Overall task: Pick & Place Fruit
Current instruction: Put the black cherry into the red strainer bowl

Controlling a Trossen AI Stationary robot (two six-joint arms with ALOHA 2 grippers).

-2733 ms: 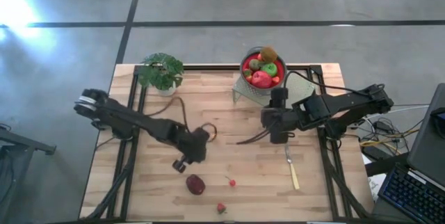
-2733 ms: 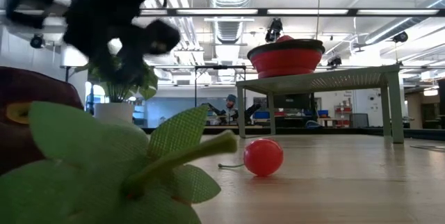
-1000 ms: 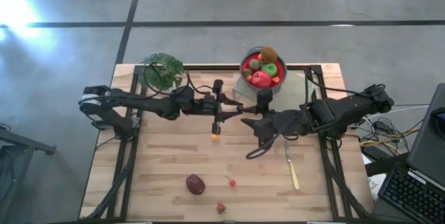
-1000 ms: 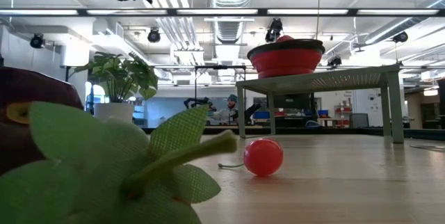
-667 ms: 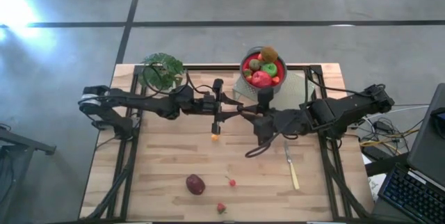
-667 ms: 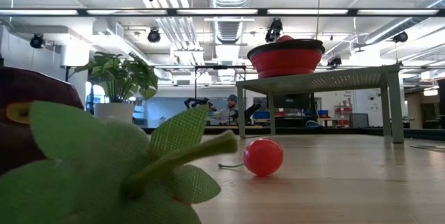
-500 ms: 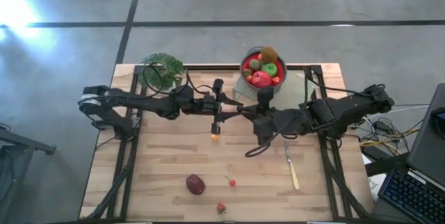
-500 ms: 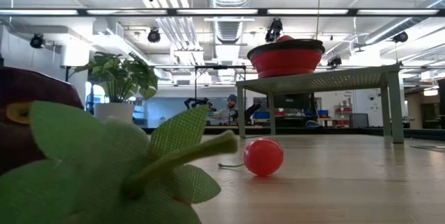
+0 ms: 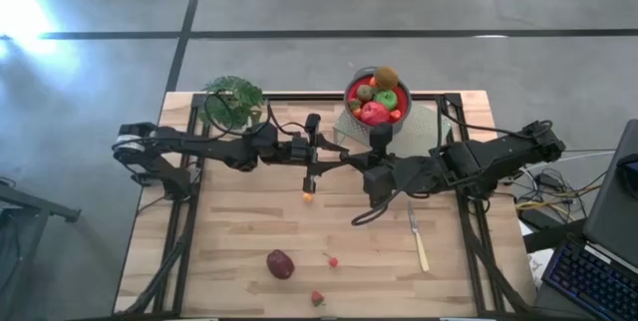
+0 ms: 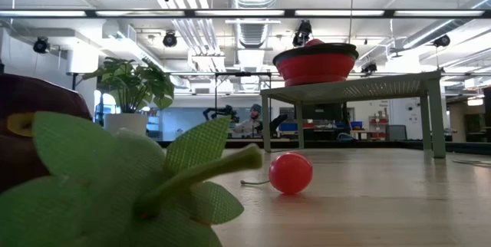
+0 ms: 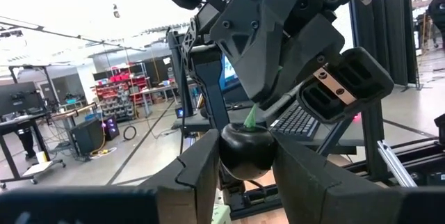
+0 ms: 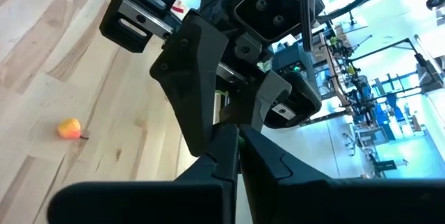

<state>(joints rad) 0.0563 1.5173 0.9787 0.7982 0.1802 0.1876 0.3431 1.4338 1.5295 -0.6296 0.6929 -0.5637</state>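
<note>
Tools meet above worktop centre | left tool (image 11: 245, 172) clamped on a small dark fruit (image 11: 245, 151) with green stem | right tool (image 12: 235, 156) pinched together at that stem, we judge | orange fruit (image 9: 308, 195) lies below | plum (image 9: 280, 263), strawberry (image 9: 317, 299) near front edge

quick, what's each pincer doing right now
Left pincer: closed on a small dark round fruit with a green stem.
Right pincer: closed at that stem; grip unclear.
</note>
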